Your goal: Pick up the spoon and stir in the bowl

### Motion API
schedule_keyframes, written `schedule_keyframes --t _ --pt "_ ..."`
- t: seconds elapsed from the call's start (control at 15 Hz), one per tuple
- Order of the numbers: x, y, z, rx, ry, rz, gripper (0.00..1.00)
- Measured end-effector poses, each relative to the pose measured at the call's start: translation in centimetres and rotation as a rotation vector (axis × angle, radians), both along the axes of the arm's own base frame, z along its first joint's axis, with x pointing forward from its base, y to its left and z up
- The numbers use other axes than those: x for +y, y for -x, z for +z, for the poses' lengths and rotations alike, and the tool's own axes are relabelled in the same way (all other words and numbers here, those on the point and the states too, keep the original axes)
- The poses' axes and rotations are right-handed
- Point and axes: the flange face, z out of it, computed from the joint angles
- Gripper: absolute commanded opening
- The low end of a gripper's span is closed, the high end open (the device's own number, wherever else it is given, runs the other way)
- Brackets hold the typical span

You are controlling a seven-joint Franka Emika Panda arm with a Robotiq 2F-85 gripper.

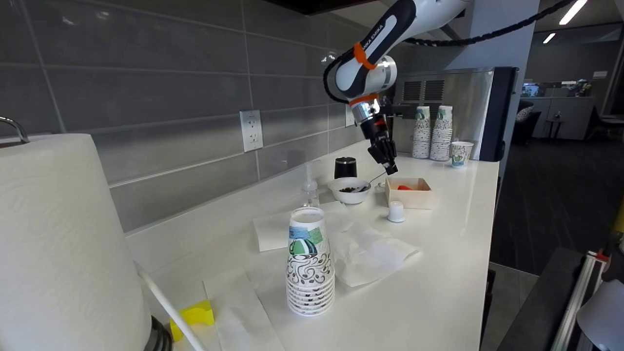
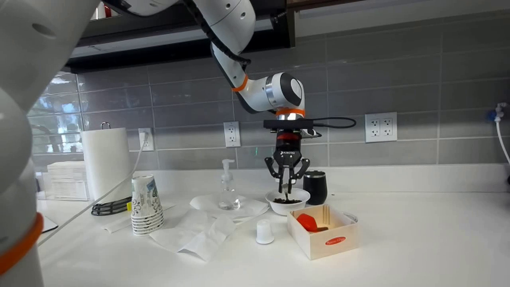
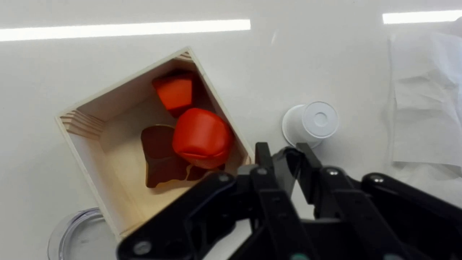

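The small white bowl stands near the wall with dark grains inside; it also shows in an exterior view. It is out of the wrist view. The metal spoon leans in the bowl, its head on the grains and its handle slanting up over the rim. My gripper is at the handle's upper end. In an exterior view my gripper points down above the bowl with the spoon handle between its fingers. In the wrist view the handle fills the narrow gap of my gripper.
A wooden box with red items stands beside the bowl. A black mug is behind it. A white pod, a soap bottle, paper towels and stacked cups are nearby. A clear ring-shaped object lies by the box.
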Motion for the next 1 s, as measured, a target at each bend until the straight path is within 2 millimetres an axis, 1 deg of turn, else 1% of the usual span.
schedule_keyframes --t 0.2,0.33,0.6,0.87,1.0 --pt "0.5 -1.0 -1.6 0.021 -0.005 0.011 0.06" --pt "0.8 -1.6 -2.1 0.019 -0.011 0.020 0.06" --pt "0.6 -2.5 -1.2 -0.017 -0.029 0.038 0.06" --pt "-0.2 -3.4 0.0 -0.059 -0.028 0.026 0.06" --pt "-0.7 -3.5 0.3 -0.065 -0.017 0.007 0.06"
